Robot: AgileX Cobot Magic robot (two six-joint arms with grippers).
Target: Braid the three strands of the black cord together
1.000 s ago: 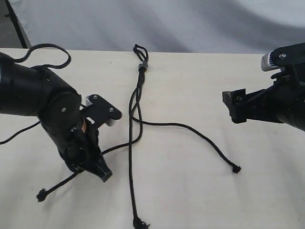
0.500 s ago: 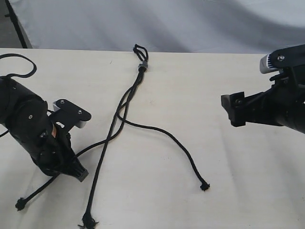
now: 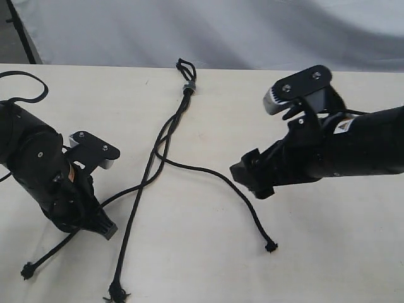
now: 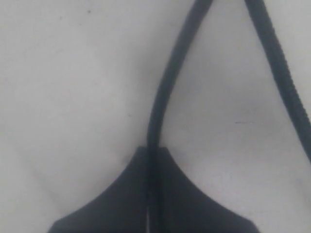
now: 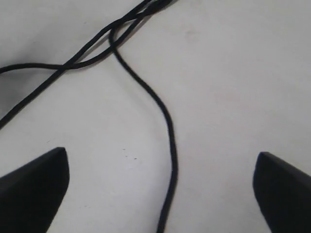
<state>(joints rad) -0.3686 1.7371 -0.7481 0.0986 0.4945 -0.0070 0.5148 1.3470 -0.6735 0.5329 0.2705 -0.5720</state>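
Status: the braid has barely started, by my read. Black cord (image 3: 187,98) lies on the table (image 3: 341,265), with its loop (image 3: 184,66) and grey band (image 3: 188,87) at the far end, centre. The three strands (image 3: 172,121) fan out from there toward the near side. Just past the band they cross each other a time or two, loose and with gaps, nothing I'd call a plait. Can't tell the over/under order from here. Everything nearer than that is free length. Left strand (image 3: 126,190) runs to the near left, where the left gripper (image 3: 106,230) sits low on the table and is clamped on it. The left wrist view shows the cord pinched between closed jaws. Its end knot (image 3: 26,270) trails out past the gripper to the near-left corner. Middle strand (image 3: 134,221) lies loose, running straight to the near edge, nothing holding it. Right strand (image 3: 252,214) curves out to the right and ends near centre-right, also free. Right gripper (image 3: 252,180) hovers over that strand with jaws spread wide. In the right wrist view the strand runs between them untouched, so no grasp. Left to do is nearly everything: take the right strand, cross it over the middle, alternate sides down the full length, and hold tension throughout.
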